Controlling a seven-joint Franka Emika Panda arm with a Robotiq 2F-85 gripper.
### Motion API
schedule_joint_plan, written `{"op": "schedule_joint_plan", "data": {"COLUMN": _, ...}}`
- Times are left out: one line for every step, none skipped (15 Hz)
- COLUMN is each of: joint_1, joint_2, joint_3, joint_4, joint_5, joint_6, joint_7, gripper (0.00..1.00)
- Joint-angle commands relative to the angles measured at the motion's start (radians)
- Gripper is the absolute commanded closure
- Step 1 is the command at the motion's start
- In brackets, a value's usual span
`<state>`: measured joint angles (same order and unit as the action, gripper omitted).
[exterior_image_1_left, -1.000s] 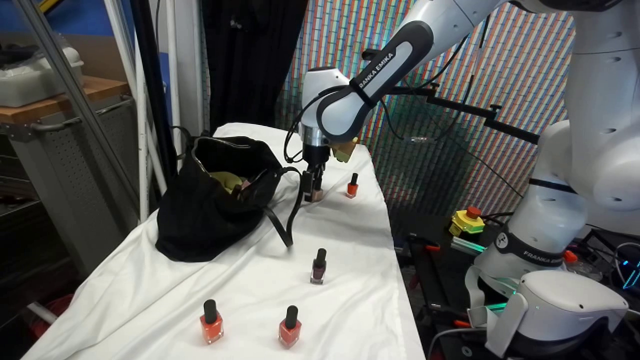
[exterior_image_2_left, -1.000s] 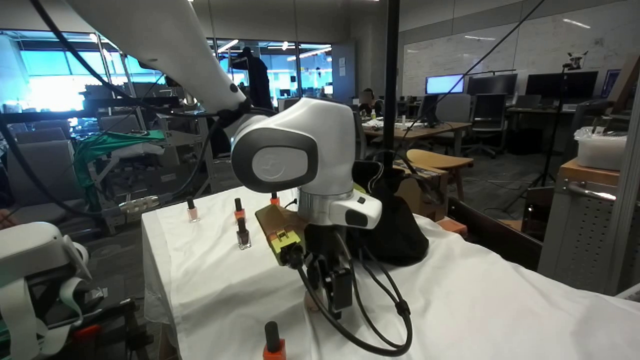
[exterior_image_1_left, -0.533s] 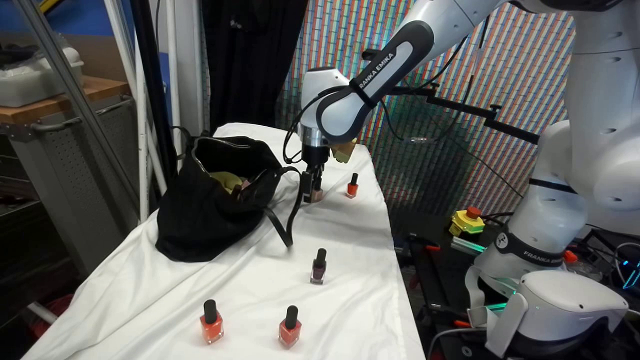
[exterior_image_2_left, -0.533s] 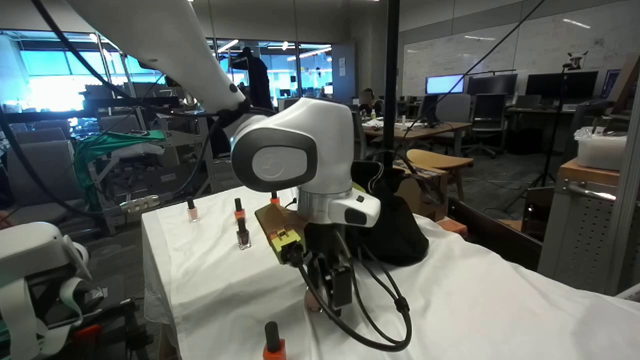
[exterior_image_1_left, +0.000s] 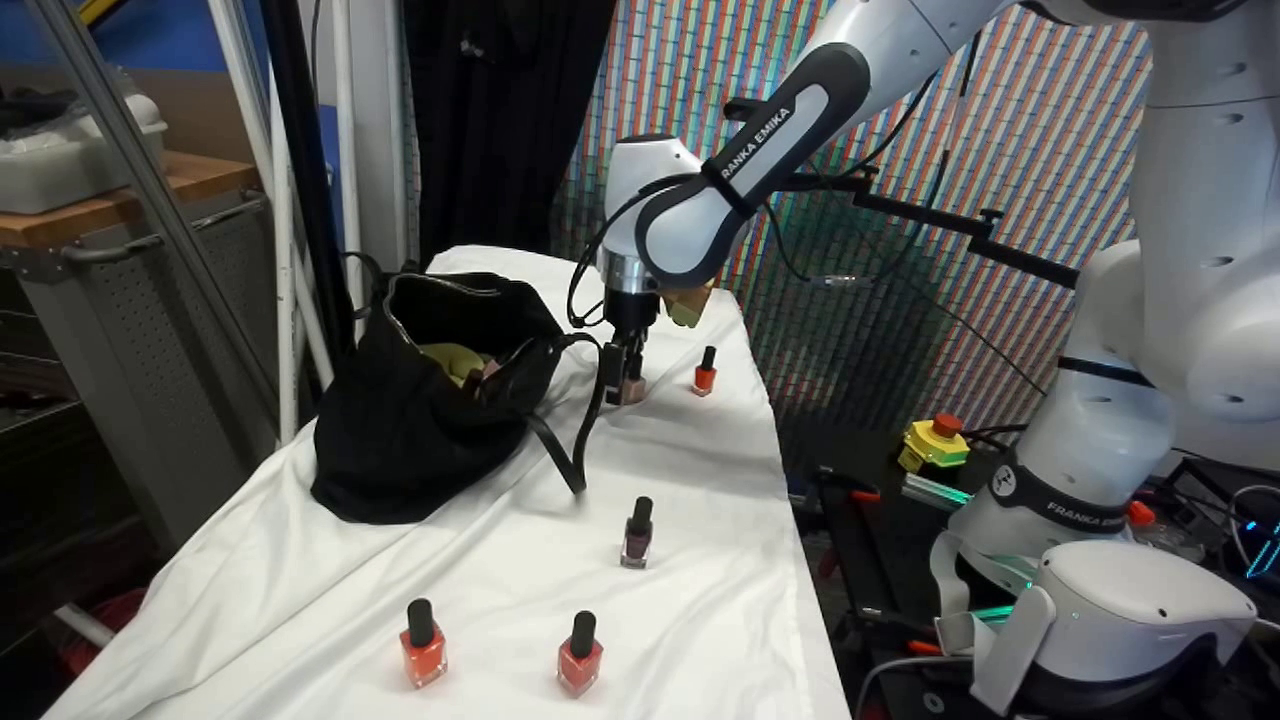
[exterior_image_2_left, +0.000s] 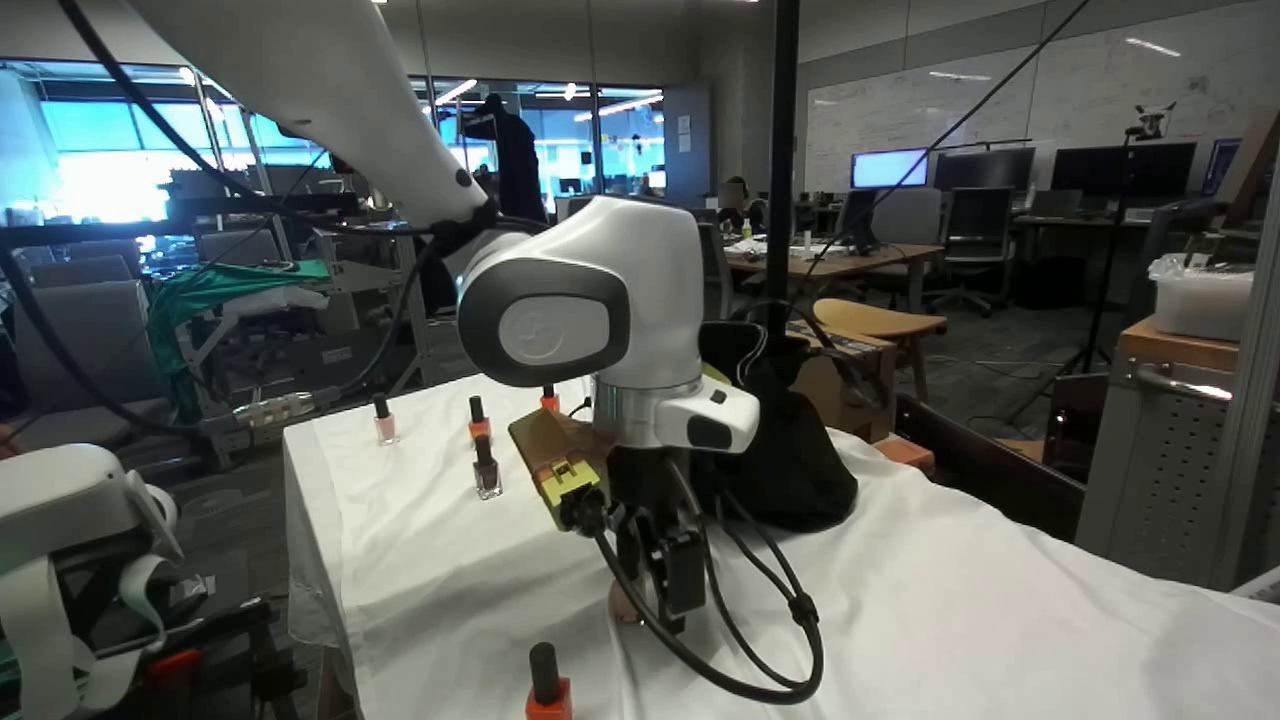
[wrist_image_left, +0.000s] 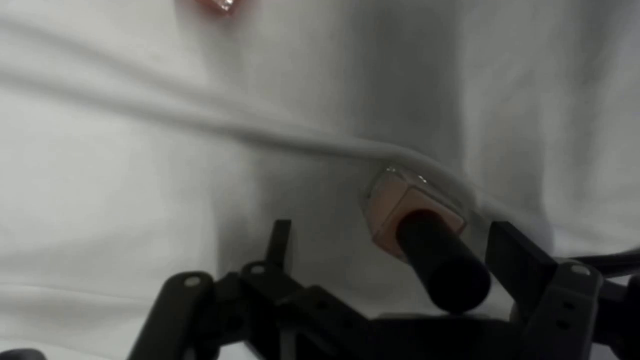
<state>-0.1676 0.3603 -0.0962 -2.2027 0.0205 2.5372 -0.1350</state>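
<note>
Near the bag (exterior_image_1_left: 425, 440), a pinkish bottle (wrist_image_left: 392, 205) stands upright, cap-up; jaws wide, holding nothing; wrist view alone shows it unobstructed.

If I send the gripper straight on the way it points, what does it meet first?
The gripper would likely meet the pink polish bottle first; it appears between the open fingers, though depth there is unclear.

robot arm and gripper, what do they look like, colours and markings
The arm is white with rounded links, dark grey trim and white FRANKA EMIKA lettering. Below a silver ring at the wrist is the black gripper, with two blocky, jointed fingers. Black cables loop beside it, and a brown and yellow-green box is mounted next to the ring.
</note>
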Motion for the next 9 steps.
{"op": "schedule_joint_plan", "data": {"joint_1": 0.001, "joint_2": -0.037, "joint_3": -0.003, "joint_4": -0.031, "joint_5": -0.009, "joint_6": 0.029, "joint_7": -0.004, "gripper": 0.0}}
{"op": "schedule_joint_plan", "data": {"joint_1": 0.003, "joint_2": -0.043, "joint_3": -0.004, "joint_4": -0.035, "joint_5": -0.013, "joint_6": 0.028, "joint_7": -0.004, "gripper": 0.0}}
{"op": "schedule_joint_plan", "data": {"joint_1": 0.004, "joint_2": -0.046, "joint_3": -0.005, "joint_4": -0.036, "joint_5": -0.015, "joint_6": 0.022, "joint_7": -0.001, "gripper": 0.0}}
{"op": "schedule_joint_plan", "data": {"joint_1": 0.006, "joint_2": -0.049, "joint_3": -0.007, "joint_4": -0.037, "joint_5": -0.02, "joint_6": 0.017, "joint_7": 0.004, "gripper": 0.0}}
{"op": "schedule_joint_plan", "data": {"joint_1": 0.006, "joint_2": -0.055, "joint_3": -0.008, "joint_4": -0.041, "joint_5": -0.024, "joint_6": 0.01, "joint_7": 0.001, "gripper": 0.0}}
{"op": "schedule_joint_plan", "data": {"joint_1": 0.006, "joint_2": -0.059, "joint_3": -0.009, "joint_4": -0.043, "joint_5": -0.026, "joint_6": 0.008, "joint_7": 0.002, "gripper": 0.0}}
{"op": "schedule_joint_plan", "data": {"joint_1": 0.006, "joint_2": -0.063, "joint_3": -0.009, "joint_4": -0.047, "joint_5": -0.028, "joint_6": 0.008, "joint_7": 0.002, "gripper": 0.0}}
{"op": "schedule_joint_plan", "data": {"joint_1": 0.005, "joint_2": -0.066, "joint_3": -0.008, "joint_4": -0.051, "joint_5": -0.027, "joint_6": 0.006, "joint_7": 0.001, "gripper": 0.0}}
{"op": "schedule_joint_plan", "data": {"joint_1": 0.004, "joint_2": -0.069, "joint_3": -0.007, "joint_4": -0.055, "joint_5": -0.024, "joint_6": 0.006, "joint_7": -0.003, "gripper": 0.0}}
